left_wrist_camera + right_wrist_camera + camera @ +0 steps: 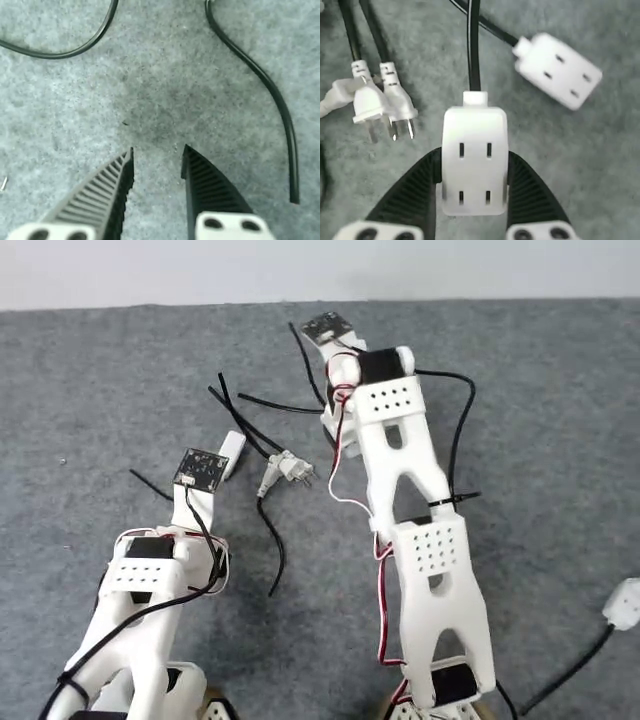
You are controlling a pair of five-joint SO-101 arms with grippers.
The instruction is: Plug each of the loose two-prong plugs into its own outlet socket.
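3 white, black-corded 2-prong plugs (370,102)

High camera looks down on the plugs (287,468); right wrist camera sees them close.

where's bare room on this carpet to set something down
Wide bare grey carpet outside the folded arm, and between the outstretched arm and the edge's white socket block. Crowded between the arms: white two-prong plugs, black cords.

text: none readable | labels: none | numbers: none
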